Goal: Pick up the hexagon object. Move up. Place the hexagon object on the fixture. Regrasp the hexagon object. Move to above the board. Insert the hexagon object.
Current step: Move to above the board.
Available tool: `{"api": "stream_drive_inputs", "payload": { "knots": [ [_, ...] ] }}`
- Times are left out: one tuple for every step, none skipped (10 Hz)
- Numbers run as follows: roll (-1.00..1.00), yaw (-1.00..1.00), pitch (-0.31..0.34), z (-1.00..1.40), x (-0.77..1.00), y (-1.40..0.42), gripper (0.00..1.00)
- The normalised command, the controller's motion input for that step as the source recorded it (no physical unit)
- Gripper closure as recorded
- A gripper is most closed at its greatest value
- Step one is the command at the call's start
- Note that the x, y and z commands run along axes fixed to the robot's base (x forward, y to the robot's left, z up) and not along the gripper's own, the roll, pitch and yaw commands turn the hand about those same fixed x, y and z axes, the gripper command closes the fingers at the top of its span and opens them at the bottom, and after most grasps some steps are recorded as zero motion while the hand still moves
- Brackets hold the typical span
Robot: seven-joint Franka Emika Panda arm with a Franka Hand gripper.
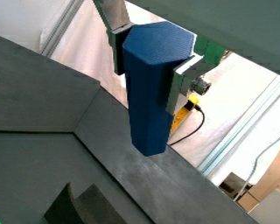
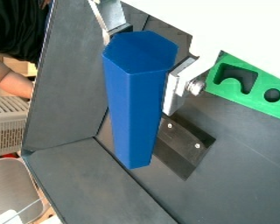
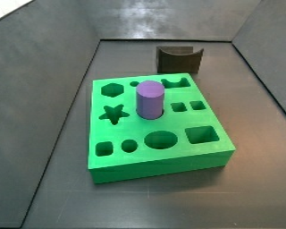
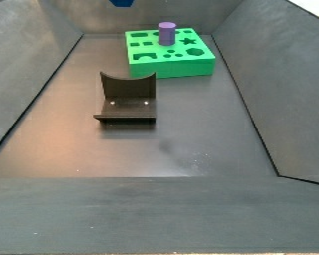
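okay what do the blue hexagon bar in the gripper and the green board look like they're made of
The hexagon object, shut between the raised gripper in both wrist views, looks like plain matte plastic: one even blue, crisp edges, soft sheen. The board looks like moulded or printed plastic too, uniformly bright green with clean-cut holes, though dense foam can't be ruled out. The purple peg standing in it appears similarly matte plastic.

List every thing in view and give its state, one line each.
gripper: shut on the hexagon object, raised high above the floor.
hexagon object: held steeply tilted between the fingers, clear of everything.
fixture: on the floor, its notch bare.
board: flat on the floor.
purple peg: upright in a board hole.
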Motion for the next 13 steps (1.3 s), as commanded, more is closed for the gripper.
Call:
{"api": "stream_drive_inputs", "payload": {
  "knots": [
    [0.03, 0.21, 0.184, 0.03, 0.06, -0.04, 1.00],
    [0.03, 0.21, 0.166, 0.03, 0.06, -0.05, 1.00],
    [0.04, 0.21, 0.152, 0.02, 0.07, -0.05, 1.00],
    [0.04, 0.21, 0.141, 0.02, 0.08, -0.05, 1.00],
    [0.04, 0.21, 0.130, 0.02, 0.08, -0.05, 1.00],
    [0.04, 0.20, 0.124, 0.02, 0.08, -0.06, 1.00],
    [-1.00, -0.05, 0.099, 0.41, -1.00, -0.81, 1.00],
    [-1.00, -0.05, 0.083, 0.44, -1.00, -0.79, 1.00],
    [-1.00, -0.05, 0.055, 0.43, -1.00, -0.68, 1.00],
    [-1.00, -0.05, 0.045, 0.36, -1.00, -0.59, 1.00],
    [-1.00, -0.04, 0.042, 0.28, -0.74, -0.42, 1.00],
    [-1.00, -0.04, 0.044, 0.17, -0.46, -0.23, 1.00],
    [-1.00, -0.04, 0.053, 0.08, -0.25, -0.11, 1.00]
  ]
}}
